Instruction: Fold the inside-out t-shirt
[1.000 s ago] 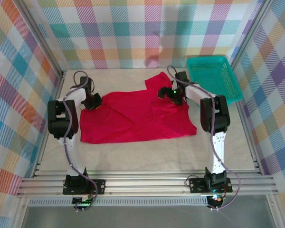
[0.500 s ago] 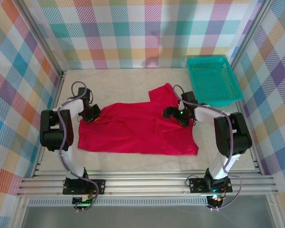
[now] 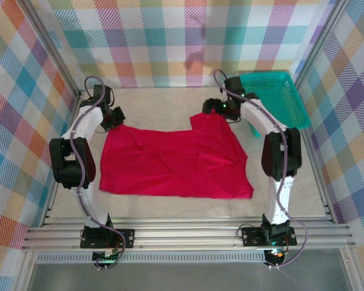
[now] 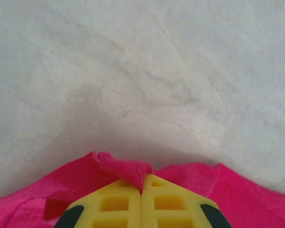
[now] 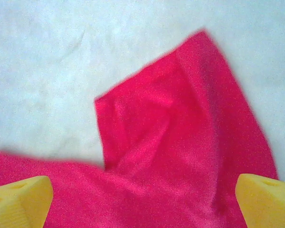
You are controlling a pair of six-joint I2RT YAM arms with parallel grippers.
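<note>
Plaid walls (image 3: pixel 170 36) on three sides, pale counter (image 3: pixel 170 203) underneath. The inside-out t-shirt (image 3: pixel 176 157) lies spread across the middle of the counter. It is red and mostly flat, its near hem toward my bases, with a few creases through the body. A teal basket (image 3: pixel 273 100) sits in the far right corner, apart from the cloth.

My left fingers (image 4: pixel 149 190) are pressed together on a small fold at the shirt's far left corner, cloth bunched between the tips. My right fingers (image 5: pixel 19 197) are spread wide with nothing between them, hovering over the sleeve (image 5: pixel 180 109) that pokes toward the far edge.

Step in hand, as I read it: square the shirt before the first fold.

To do it well:
- Lower the right fingers and bite at the sleeve's base, not its loose tip.
- Draw both far corners apart evenly, low over the counter, until the far edge runs straight.

Risks, by my judgement: an uneven pull skews the near hem, and lifting too high drags the whole shirt along.
</note>
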